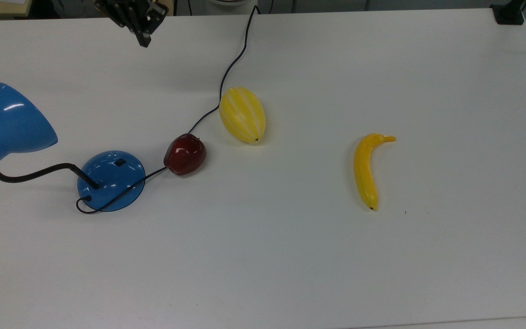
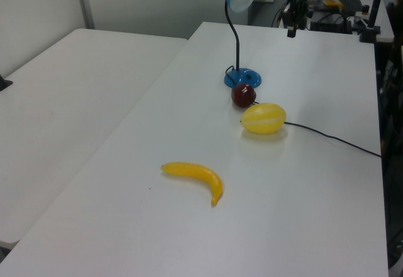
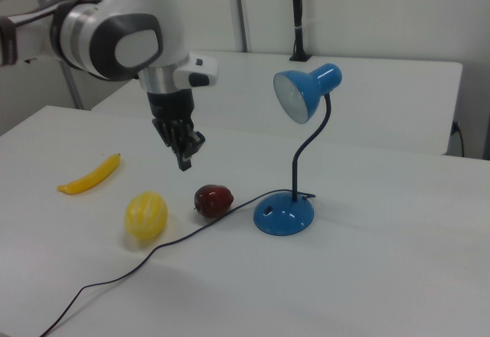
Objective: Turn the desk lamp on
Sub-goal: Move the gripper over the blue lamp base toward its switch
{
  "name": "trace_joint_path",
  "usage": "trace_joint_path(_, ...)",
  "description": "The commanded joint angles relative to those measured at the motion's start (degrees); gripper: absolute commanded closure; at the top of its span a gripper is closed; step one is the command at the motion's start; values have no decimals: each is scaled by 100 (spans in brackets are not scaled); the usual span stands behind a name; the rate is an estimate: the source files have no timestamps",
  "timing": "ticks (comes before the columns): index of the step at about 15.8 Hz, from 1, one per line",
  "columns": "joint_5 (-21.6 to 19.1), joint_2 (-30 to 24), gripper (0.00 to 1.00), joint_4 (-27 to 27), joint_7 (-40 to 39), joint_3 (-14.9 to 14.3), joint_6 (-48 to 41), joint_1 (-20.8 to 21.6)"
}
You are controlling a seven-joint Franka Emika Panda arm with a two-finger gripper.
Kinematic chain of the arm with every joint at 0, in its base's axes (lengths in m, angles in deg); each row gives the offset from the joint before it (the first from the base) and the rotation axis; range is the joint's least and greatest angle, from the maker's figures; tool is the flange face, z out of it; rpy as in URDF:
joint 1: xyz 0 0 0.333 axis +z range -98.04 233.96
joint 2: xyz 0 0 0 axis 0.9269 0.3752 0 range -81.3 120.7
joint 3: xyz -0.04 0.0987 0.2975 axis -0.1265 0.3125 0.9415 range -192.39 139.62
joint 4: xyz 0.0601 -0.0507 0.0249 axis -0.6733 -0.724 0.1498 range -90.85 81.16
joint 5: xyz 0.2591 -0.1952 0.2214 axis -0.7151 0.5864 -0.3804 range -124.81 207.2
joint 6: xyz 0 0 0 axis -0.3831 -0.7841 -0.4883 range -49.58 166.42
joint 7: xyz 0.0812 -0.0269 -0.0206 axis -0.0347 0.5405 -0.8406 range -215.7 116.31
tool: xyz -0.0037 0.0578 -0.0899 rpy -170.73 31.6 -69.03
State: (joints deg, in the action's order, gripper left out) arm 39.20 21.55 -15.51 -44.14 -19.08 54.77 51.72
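In the top view, the desk lamp stands near the white table's left edge, with a glossy cone shade and domed base. The gripper hangs above the far edge, jaws seemingly together. A shiny red apple, striped yellow melon and curved banana follow, with bare tabletop beyond.

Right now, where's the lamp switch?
On the desk lamp's blue base, the switch sits at the top view's left, just left of the red apple.
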Motion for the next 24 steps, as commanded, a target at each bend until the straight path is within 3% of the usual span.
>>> trace_joint_path(1,49,368,100,21,383,-19,684,-19)
trace_joint_path(8,489,1133,100,21,1043,-28,2135,-318)
trace_joint_path(14,937,1651,100,12,1992,-28,2979,-301)
trace_joint_path(24,981,1951,100,29,2248,-72,3525,-284)
